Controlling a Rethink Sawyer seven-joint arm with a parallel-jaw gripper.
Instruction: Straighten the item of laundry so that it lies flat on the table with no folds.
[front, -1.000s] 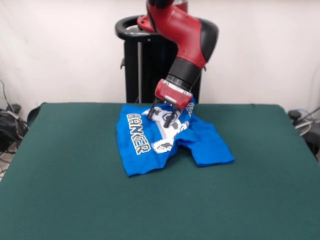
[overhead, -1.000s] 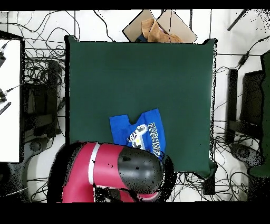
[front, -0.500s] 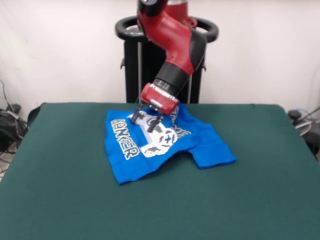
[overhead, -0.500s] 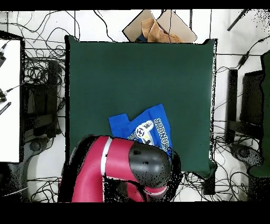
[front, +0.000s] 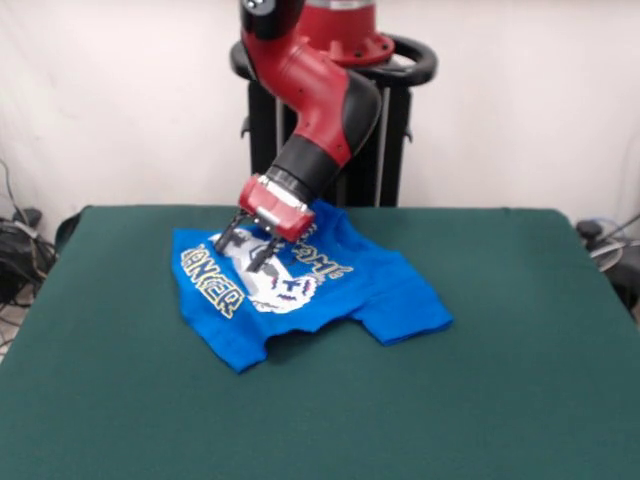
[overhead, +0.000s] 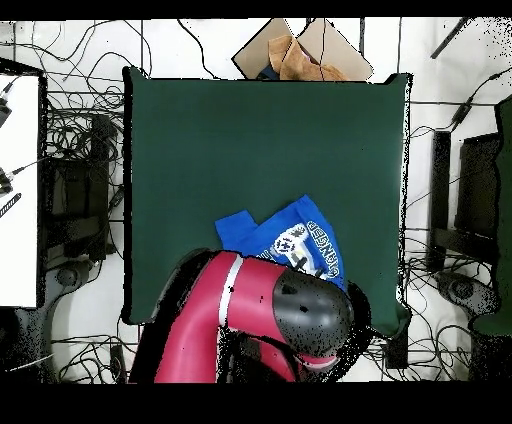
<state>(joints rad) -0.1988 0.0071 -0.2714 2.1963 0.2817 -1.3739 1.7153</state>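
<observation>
Your gripper (front: 246, 246), open on the item of laundry (front: 300, 290), sits at its upper left; the cloth spreads lower right.

The T-shirt (front: 330, 285) is bright blue, printed with a white-grey pixel game controller and dark lettering outlined in yellow; the table (front: 500, 380) is dark green. The arm (front: 320, 110) is red with black sections; its gripper (front: 248, 248) has a red body.
</observation>
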